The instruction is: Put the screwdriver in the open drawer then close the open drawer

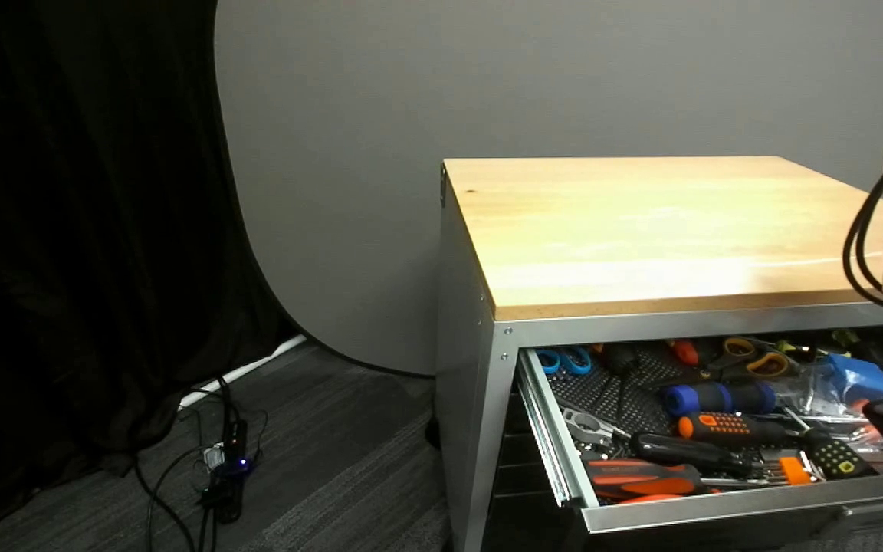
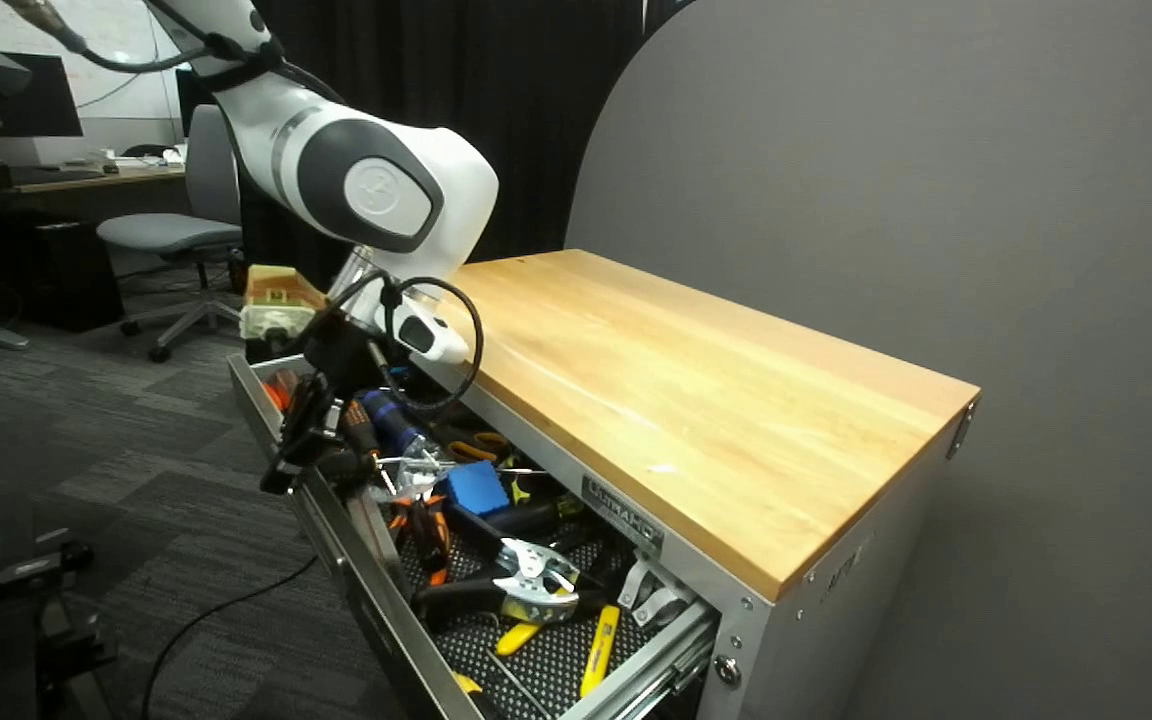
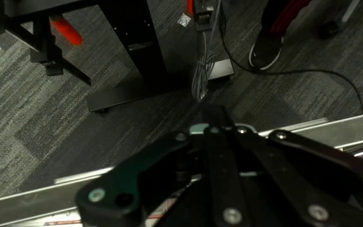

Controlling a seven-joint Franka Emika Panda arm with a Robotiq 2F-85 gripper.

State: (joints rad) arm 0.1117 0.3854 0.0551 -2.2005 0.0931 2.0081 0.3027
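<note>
screwdriver (image 1: 840,458) reads as the stubby black handle with yellow dots, lying inside the open drawer (image 1: 717,507), close behind its front edge and just beside an orange piece (image 1: 796,469). gripper (image 2: 284,474) hangs at the drawer's front edge; in the wrist view its fingers reach past that edge, over the floor (image 3: 74,138). so the screwdriver sits on the cabinet (image 2: 826,610) side of the gripper, seemingly near. only one arm, no choice there. fingers look drawn together, nothing visible between them, but tips are dark. screwdriver's long axis runs aslant to the drawer front: one end toward front edge and gripper, the other back and away; which end is the tip, can't tell. not made out in the wrist view. placing looks done, closing looks next: likely a push on the outer face, toward the cabinet.
</note>
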